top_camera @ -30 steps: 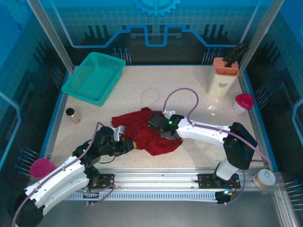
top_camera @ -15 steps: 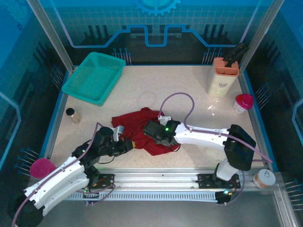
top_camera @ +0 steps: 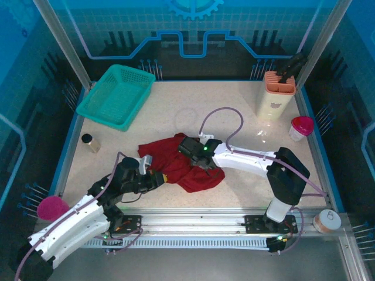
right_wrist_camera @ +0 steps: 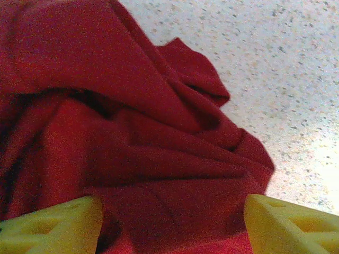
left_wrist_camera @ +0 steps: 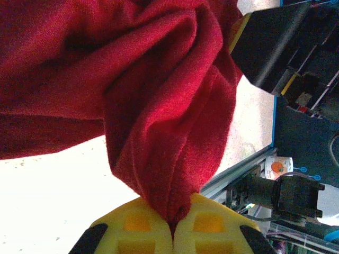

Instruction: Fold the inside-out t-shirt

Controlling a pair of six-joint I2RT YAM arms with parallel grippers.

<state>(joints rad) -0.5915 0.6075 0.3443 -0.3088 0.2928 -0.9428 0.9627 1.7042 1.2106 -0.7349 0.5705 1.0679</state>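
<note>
The dark red inside-out t-shirt (top_camera: 196,178) lies crumpled about the middle of the surface (top_camera: 176,111), somewhat toward the near edge, its left part clamped in the closed left jaws, while the right jaws stand wide apart just over its folds.

Light: bright overhead, blue-tinted surround | Glare: table (left_wrist_camera: 47,190) blown white in left wrist view | Focus: right wrist view soft

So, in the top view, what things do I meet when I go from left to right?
Pink disc → teal basket → inside-out t-shirt → orange holder → pink-lidded cup.
</note>
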